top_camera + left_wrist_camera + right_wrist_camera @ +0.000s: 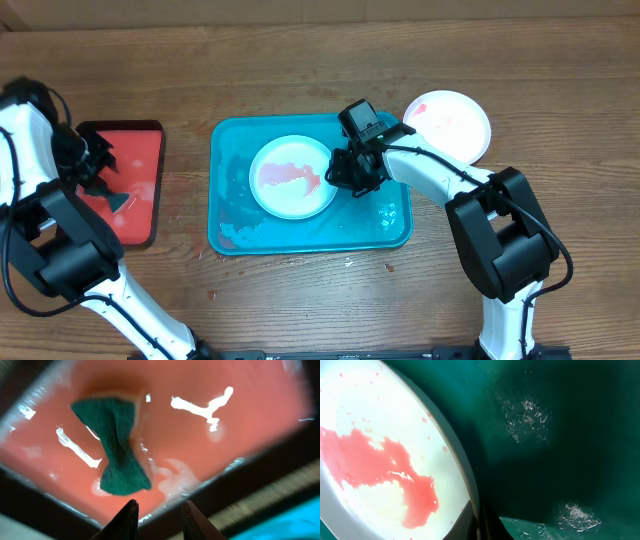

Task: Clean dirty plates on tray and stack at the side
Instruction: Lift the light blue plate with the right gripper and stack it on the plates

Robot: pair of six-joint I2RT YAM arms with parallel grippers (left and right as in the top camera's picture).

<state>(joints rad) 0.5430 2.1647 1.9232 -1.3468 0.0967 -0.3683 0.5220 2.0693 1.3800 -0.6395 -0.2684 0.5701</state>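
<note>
Overhead view: at the left edge of the desk lies a red tray (140,150) with a dark rim, its floor wet and gleaming. The left gripper (98,172) hangs over the tray's left half. A dark green cloth (120,201) lies on the tray floor just beside it. In the left wrist view the cloth is pinched at its middle like a bow. The two fingers stand a narrow gap apart below it, with nothing between them.

At the centre of the desk sits the turquoise tray (340,232), with wet patches at its near-left and near-right corners. A white plate (293,177) rests in the tray's middle and bears a red-orange sauce smear (283,176) across its face. The right gripper (350,172) meets this plate at its right rim. In the right wrist view the rim runs straight into the fingers at the bottom of the frame, and the jaws appear clamped on it, though the fingertips are mostly hidden.

A second white plate (447,125), faintly pink-stained, lies on the bare desk towards the far-right corner, just outside the turquoise tray.
</note>
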